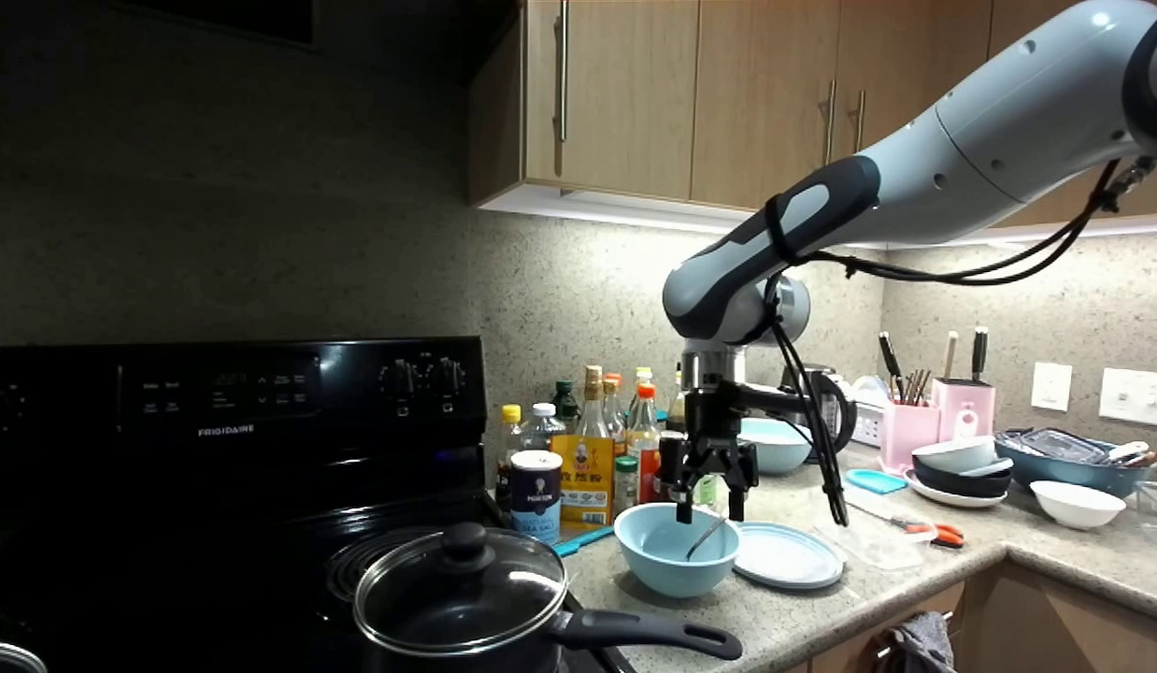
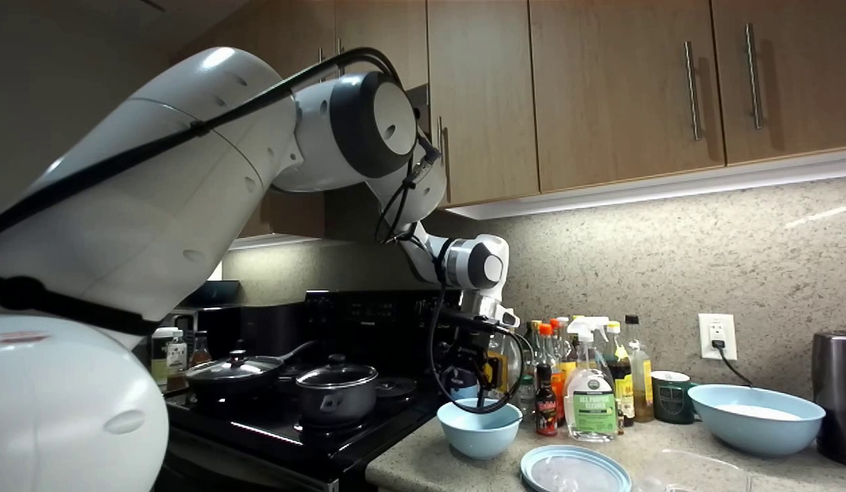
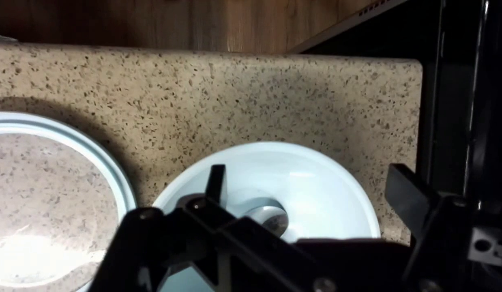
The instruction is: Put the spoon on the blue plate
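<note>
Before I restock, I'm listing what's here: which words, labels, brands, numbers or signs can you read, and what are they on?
"FRIGIDAIRE": stove control panel
"MORTON": blue-and-white canister
"SEA SALT": same canister, lower down
"孜然粉": yellow packet
"ALL PURPOSE CLEANER": spray bottle
Too small or blurred: all other print on these things, on the green mug and other bottles, and the reddish mark on the robot arm. No number is readable.

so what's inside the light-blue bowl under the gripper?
A spoon: the wrist view shows its rounded end; its handle slants up in an exterior view. In the wrist view the gripper covers part of the bowl; anything there is hidden.
</note>
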Robot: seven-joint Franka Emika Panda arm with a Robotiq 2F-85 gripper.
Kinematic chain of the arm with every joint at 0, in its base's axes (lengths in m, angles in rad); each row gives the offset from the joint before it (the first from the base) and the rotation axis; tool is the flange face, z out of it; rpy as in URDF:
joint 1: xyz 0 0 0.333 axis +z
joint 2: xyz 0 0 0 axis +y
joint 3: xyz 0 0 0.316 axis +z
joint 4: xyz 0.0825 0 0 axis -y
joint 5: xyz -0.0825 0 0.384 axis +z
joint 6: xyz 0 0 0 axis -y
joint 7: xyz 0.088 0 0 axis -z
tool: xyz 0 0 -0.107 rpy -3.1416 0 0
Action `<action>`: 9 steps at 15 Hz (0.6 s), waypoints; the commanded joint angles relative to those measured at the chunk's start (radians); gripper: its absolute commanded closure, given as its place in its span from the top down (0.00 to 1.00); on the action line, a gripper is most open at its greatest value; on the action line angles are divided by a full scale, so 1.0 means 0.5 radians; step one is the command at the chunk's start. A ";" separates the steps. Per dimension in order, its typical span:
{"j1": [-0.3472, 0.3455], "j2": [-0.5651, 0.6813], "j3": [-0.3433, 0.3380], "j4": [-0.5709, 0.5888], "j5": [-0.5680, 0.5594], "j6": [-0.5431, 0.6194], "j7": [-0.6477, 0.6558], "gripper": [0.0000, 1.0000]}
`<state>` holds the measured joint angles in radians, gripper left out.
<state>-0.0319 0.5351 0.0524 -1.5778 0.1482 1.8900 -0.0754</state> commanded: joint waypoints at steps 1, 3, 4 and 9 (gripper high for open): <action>0.008 0.001 -0.012 0.004 0.005 0.000 0.007 1.00; 0.017 0.001 -0.031 -0.004 0.154 0.069 0.305 1.00; 0.019 -0.004 -0.030 -0.017 0.203 0.086 0.387 1.00; 0.027 -0.002 -0.049 -0.041 0.403 0.238 0.763 1.00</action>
<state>-0.0322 0.5417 0.0434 -1.5778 0.2893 1.9548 0.2020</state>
